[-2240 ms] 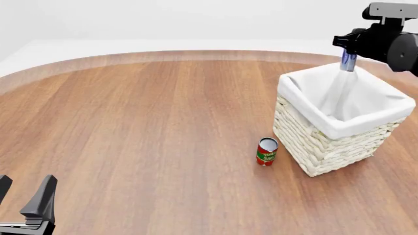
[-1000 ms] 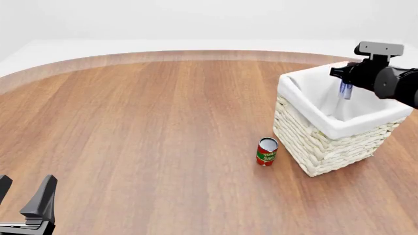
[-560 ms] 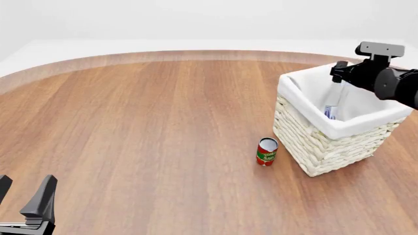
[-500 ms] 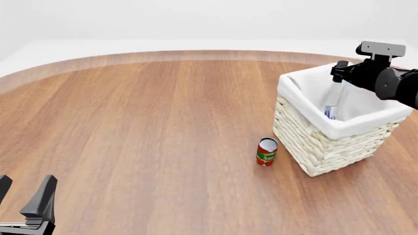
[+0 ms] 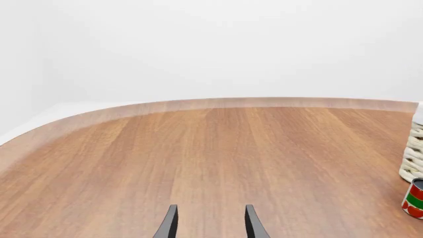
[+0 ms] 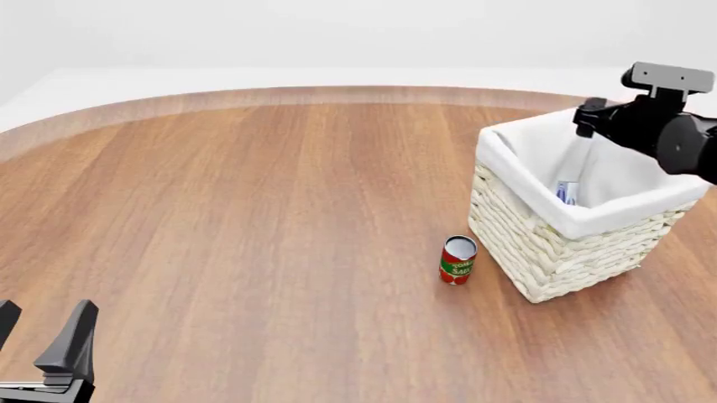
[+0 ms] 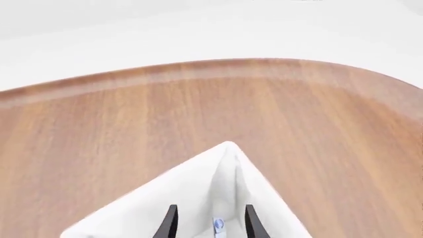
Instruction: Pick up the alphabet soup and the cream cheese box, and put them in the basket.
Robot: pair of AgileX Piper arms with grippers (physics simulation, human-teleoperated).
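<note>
The basket (image 6: 549, 252) stands at the right of the table, and its white lining (image 7: 191, 183) fills the lower part of the right wrist view. The cream cheese box (image 6: 568, 193) lies inside it against the lining, on its own. It shows small and pale blue (image 7: 217, 225) below the gap between my right fingers. My right gripper (image 6: 585, 138) hangs open above the basket's far side and holds nothing. At the near left corner my left gripper (image 6: 39, 334) is open and empty, low over the wood (image 5: 209, 225). The alphabet soup is out of view.
A red and green labelled can (image 6: 457, 259) stands upright on the table just left of the basket's near corner, and also shows (image 5: 414, 198) in the left wrist view beside the basket's wicker edge (image 5: 413, 158). The round wooden table's far edge (image 6: 336, 94) curves across the back.
My right gripper came down over the basket holding the cream cheese box, opened and let it drop inside, then rose slightly and shifted right. The left arm has not moved.
</note>
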